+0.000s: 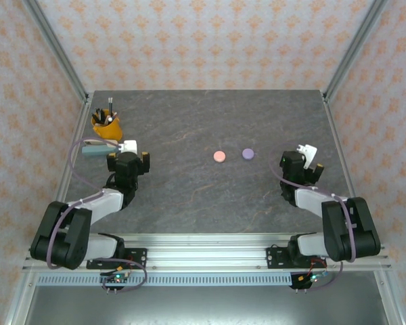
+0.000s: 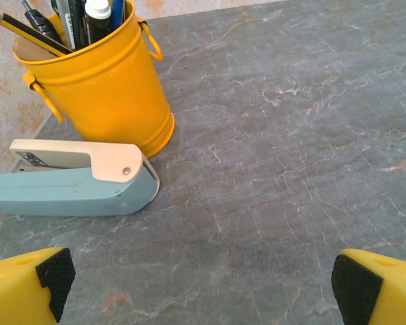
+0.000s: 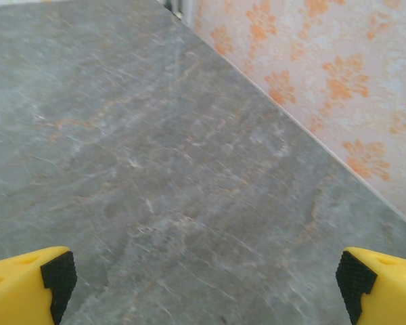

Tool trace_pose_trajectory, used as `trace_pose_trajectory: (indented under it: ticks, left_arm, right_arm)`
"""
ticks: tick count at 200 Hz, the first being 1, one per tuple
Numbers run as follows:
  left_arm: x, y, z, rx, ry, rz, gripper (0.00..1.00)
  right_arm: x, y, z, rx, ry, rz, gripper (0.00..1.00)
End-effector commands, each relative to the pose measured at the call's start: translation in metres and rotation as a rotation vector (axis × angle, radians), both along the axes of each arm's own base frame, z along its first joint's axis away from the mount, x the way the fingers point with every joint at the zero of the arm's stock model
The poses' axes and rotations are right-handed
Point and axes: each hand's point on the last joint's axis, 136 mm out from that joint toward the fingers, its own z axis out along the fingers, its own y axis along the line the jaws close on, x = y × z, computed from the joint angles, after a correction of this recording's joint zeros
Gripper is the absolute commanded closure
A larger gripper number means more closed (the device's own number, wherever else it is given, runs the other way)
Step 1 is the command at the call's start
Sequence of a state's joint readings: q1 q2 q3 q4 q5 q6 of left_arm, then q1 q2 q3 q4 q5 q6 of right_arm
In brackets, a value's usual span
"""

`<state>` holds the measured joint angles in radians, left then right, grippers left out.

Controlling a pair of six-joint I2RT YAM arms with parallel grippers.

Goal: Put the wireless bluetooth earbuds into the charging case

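Gaping left tool (image 2: 204, 281), gaping right tool (image 3: 206, 279), round pink disc (image 1: 219, 156), lilac disc (image 1: 247, 154), veined stone (image 1: 189, 196)

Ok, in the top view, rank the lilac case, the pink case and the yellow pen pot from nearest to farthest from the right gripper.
1. Lilac charging case, mid-table, on the left of the right gripper.
2. Pink charging case, right beside the lilac one, further left.
3. Yellow pen pot, far over on the left side.
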<state>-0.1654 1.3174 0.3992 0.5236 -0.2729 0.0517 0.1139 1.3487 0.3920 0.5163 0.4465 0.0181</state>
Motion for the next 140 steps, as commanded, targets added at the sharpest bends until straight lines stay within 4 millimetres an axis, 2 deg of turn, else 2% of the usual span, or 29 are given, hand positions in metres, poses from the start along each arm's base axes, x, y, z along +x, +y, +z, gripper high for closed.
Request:
trace_pose_trajectory:
  ticks: [1, 8, 18, 31, 48, 140]
  left_arm:
    - [0.018, -0.004, 0.016, -0.031, -0.094, -0.046, 0.0]
    - [0.02, -0.005, 0.013, -0.04, -0.091, -0.064, 0.0]
    - [0.024, -0.005, 0.007, -0.048, -0.081, -0.075, 0.0]
    - [0.03, -0.004, -0.002, -0.073, -0.064, -0.086, 0.0]
    - [0.033, 0.008, -0.012, -0.153, -0.065, -0.075, 0.0]
    - [0.034, 0.009, -0.012, -0.153, -0.062, -0.073, 0.0]
  right_arm:
    - [0.029, 0.018, 0.014, 0.042, -0.175, 0.125, 0.0]
    - [0.032, 0.022, 0.001, 0.044, -0.141, 0.152, 0.0]
    - [0.04, 0.027, -0.004, 0.044, -0.125, 0.18, 0.0]
    - [0.042, 0.024, -0.006, 0.092, -0.093, 0.194, 0.0]
    - [0.044, 0.021, -0.008, 0.1, -0.088, 0.187, 0.0]
    - [0.045, 0.023, -0.009, 0.103, -0.083, 0.197, 0.0]
